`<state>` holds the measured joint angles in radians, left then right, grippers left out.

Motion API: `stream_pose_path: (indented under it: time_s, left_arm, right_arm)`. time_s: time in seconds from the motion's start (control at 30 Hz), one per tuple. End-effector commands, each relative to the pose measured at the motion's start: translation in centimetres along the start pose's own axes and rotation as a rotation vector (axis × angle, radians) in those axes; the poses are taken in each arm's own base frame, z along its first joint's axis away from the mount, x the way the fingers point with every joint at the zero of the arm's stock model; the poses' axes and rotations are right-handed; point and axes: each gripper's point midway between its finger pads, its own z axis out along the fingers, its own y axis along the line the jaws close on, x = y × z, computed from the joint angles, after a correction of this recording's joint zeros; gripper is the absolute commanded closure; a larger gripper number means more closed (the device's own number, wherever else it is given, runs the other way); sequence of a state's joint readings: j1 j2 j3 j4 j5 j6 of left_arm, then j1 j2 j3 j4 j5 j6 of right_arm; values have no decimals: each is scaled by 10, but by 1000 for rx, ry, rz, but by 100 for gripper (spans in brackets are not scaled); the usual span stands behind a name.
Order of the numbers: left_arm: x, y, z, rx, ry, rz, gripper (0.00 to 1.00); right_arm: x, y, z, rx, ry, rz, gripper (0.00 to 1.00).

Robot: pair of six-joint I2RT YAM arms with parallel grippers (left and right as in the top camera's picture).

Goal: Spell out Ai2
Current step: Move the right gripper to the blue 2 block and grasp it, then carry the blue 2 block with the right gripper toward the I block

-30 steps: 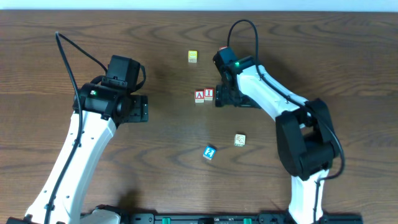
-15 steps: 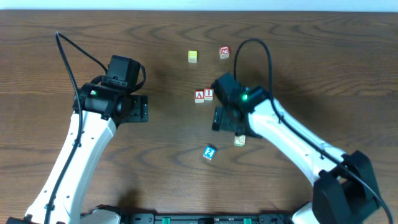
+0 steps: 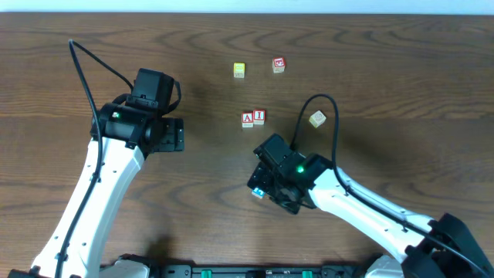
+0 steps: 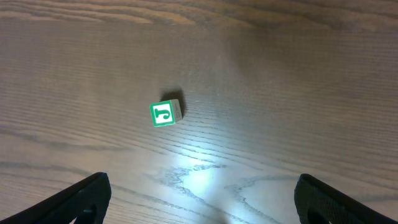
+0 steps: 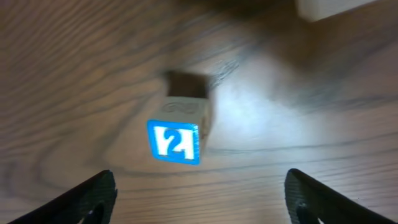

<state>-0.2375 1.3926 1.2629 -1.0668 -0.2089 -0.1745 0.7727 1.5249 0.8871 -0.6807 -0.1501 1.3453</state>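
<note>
Two red-lettered blocks, A [image 3: 247, 119] and I [image 3: 259, 116], stand side by side at mid table. A blue block with a white 2 [image 3: 258, 191] lies in front of them. In the right wrist view the blue 2 block [image 5: 177, 135] sits just ahead of my right gripper [image 5: 208, 202], which is open and empty with a finger on each side. In the overhead view my right gripper [image 3: 264, 180] hovers over this block. My left gripper [image 3: 174, 136] is open and empty at the left, also shown in the left wrist view [image 4: 199, 202].
A yellow block [image 3: 239, 70] and a red block [image 3: 279, 65] lie at the back. A cream block [image 3: 317, 118] lies right of the A and I pair. The left wrist view shows a green J block [image 4: 165, 114] ahead. A pale block edge [image 5: 329, 6] shows in the right wrist view.
My right arm has swung from beside the A and I blocks toward the table's front, down over the blue 2 block. The red and cream blocks are now uncovered. The left arm has not moved.
</note>
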Motion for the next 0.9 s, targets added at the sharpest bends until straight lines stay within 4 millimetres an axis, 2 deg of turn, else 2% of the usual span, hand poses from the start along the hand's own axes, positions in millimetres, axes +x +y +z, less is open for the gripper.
stream_pose_path:
  time_s: [0.0,0.23,0.3,0.47,0.53,0.63,0.7,0.77,0.87]
  left_arm:
    - [-1,1,1,-4,3,16,5]
    - [-1,1,1,-4,3,16,4]
    - [-1,1,1,-4,3,16,4]
    - [-1,1,1,-4,3,16,5]
    - [-1,1,1,-4,3,16,5]
    - [-1,1,1,-4,3,16,5]
    - [-1,1,1,-4,3,16,5]
    - [-1,1,1,-4,3,16,5]
    - [-1,1,1,-4,3,16,4]
  right_arm:
    - [11,0,7,4,37,79,15]
    - [12,-8,32,69,53,83,16]
    - [10,-8,39,76,54,85,20]
    - [9,-3,42,58,50,74,42]
    - [7,-3,43,58,43,71,54]
    - [3,-4,43,63,20,51,67]
    - [0,-5,43,66,7,37,71]
    - [-1,-6,43,69,3,25,71]
    - [-2,-6,42,68,5,5,53]
